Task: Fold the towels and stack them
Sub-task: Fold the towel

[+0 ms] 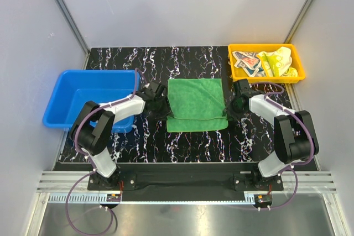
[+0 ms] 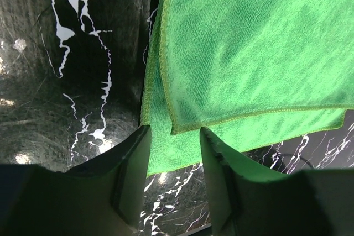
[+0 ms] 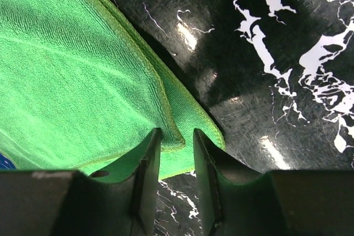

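Left gripper (image 2: 174,131): jaws stood apart at left edge of the green towel (image 1: 196,100).
Right gripper (image 3: 177,132): jaws stood narrowly apart at its right edge.

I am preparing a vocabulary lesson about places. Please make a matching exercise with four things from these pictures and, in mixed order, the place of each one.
Things:
1. green towel
2. blue tub
3. orange tray
4. pale yellow towel

Places:
A. inside the orange tray
B. far right corner of the table
C. left side of the table
D. middle of the table, folded

Pairs: 1-D, 2-C, 3-B, 4-A
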`<state>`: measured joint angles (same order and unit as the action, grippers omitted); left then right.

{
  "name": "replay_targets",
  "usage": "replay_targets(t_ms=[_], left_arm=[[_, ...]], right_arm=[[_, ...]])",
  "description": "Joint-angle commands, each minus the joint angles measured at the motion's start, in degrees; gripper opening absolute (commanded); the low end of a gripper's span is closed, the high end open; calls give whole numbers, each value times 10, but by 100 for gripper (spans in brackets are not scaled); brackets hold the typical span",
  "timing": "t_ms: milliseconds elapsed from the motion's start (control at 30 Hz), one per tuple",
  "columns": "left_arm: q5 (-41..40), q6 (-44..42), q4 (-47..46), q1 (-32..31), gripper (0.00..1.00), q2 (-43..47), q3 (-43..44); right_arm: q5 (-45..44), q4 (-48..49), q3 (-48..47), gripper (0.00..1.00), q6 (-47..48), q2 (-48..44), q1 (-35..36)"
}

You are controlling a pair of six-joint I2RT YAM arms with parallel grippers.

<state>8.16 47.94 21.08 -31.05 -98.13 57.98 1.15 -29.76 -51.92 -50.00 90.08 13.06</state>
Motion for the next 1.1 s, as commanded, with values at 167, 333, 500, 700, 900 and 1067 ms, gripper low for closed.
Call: replay_targets(t_ms=[167,333,500,700,900,1067], left_arm=[[-26,7,-8,-2,34,-7,35],[-33,9,0,-2,22,-12,43],[-33,13,1,-2,23,-27,45],[-37,15,-2,-2,24,-31,43],[-41,8,37,-2,0,-23,80],[-51,-2,78,-2,0,23,109]], right_arm=[[-7,40,0,24,-5,-3,-1],[-8,41,-4,11,1,-12,-1],[-6,47,0,11,0,-8,-1],[-2,54,3,10,3,-3,-1],[-1,31,-29,0,36,-6,-1],[6,-9,-70,0,61,-38,-1]])
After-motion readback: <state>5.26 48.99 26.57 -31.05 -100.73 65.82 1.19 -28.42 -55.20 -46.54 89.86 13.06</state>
